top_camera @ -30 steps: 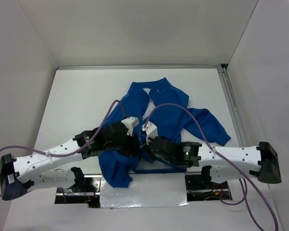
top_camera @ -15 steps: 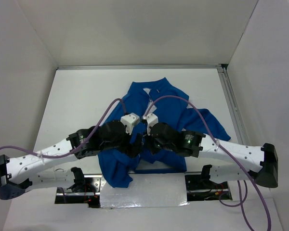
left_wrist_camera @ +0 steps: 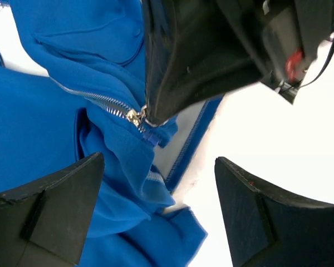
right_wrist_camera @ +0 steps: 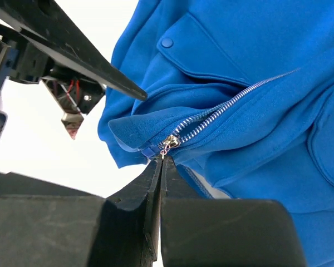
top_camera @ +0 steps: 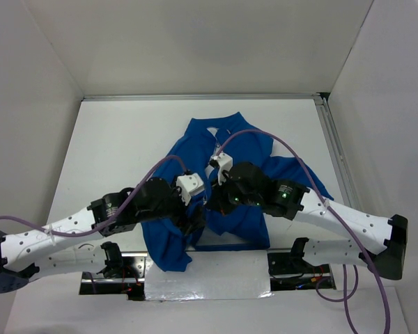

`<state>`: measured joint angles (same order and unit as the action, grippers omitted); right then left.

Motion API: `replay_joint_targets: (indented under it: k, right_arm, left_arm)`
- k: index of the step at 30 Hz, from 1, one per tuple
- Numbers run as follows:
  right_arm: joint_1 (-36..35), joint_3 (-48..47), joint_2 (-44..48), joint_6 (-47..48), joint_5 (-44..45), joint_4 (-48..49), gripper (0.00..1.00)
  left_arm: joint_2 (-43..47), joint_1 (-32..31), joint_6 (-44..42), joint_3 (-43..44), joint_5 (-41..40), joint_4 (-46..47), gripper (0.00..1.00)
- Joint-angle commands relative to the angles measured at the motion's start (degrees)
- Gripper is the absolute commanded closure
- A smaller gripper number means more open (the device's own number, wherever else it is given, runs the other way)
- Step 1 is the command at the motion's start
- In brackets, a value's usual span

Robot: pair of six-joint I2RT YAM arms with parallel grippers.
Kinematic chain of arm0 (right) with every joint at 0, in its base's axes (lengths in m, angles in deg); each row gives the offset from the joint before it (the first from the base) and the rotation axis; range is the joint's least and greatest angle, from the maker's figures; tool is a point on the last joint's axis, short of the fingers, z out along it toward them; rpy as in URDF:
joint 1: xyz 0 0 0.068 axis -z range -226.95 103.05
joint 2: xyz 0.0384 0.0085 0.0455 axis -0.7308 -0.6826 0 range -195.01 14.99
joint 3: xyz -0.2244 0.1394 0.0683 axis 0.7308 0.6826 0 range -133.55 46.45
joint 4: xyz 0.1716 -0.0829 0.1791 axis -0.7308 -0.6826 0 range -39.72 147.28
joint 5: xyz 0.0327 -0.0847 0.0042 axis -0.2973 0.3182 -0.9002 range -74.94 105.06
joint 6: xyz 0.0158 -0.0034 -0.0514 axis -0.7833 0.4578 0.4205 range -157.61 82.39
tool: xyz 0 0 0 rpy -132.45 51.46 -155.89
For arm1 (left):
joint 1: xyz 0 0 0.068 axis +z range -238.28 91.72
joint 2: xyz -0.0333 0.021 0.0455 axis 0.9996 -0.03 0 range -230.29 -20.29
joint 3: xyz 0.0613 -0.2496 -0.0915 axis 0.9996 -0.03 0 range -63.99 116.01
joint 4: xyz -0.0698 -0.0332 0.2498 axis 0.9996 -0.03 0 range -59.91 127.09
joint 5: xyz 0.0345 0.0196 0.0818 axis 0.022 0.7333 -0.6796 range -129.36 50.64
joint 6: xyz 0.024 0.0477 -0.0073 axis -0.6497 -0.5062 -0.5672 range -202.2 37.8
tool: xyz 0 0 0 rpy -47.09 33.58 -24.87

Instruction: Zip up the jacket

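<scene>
The royal-blue jacket [top_camera: 245, 149] lies on the white table with its collar at the far side. Its pale zipper [right_wrist_camera: 234, 97] is joined only at the bottom hem. My right gripper [right_wrist_camera: 160, 161] is shut on the small pull of the silver slider [right_wrist_camera: 170, 142] and holds the hem well off the table. My left gripper [left_wrist_camera: 156, 222] is open just below the slider [left_wrist_camera: 135, 117], with bunched hem fabric between its fingers but not clamped. In the top view both grippers [top_camera: 203, 209] meet over the jacket's lower front and the wrists hide their fingers.
The white table [top_camera: 118, 146] is walled on three sides, with a metal rail [top_camera: 334, 153] along its right edge. One sleeve [top_camera: 303, 181] spreads to the right. Purple cables [top_camera: 265, 142] arch over the jacket. The arm bases and a cutout sit at the near edge.
My right wrist has moved toward the far side, drawing the zipper pull and hem up with it. My left wrist has shifted upward.
</scene>
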<state>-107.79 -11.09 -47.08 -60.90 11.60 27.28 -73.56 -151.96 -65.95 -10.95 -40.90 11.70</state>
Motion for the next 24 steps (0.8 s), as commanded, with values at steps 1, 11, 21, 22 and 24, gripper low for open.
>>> replay_joint_targets:
  k: [1, 11, 21, 22, 24]
  right_arm:
    - [1.6, -2.9, 1.2, 0.8, -4.5, 0.5, 1.00]
    - [4.9, -3.5, 1.4, 1.8, -11.7, 0.7, 1.00]
    - [7.4, -3.5, 0.5, 1.7, -16.2, 1.3, 1.00]
    - [7.6, -3.6, 0.4, 1.7, -16.4, 1.3, 1.00]
    - [8.2, -3.7, 0.2, 1.8, -17.2, 1.6, 1.00]
  left_arm:
    - [3.3, -0.4, -8.3, -2.1, 1.1, 4.3, 0.08]
    - [2.0, -0.5, -11.0, -5.8, -6.6, 9.1, 0.24]
    - [4.8, -0.5, -14.5, -9.4, -11.2, 18.6, 0.41]
    - [5.4, -0.5, -14.8, -9.7, -10.5, 19.1, 0.42]
    - [6.4, -0.5, -15.5, -10.4, -8.7, 19.8, 0.45]
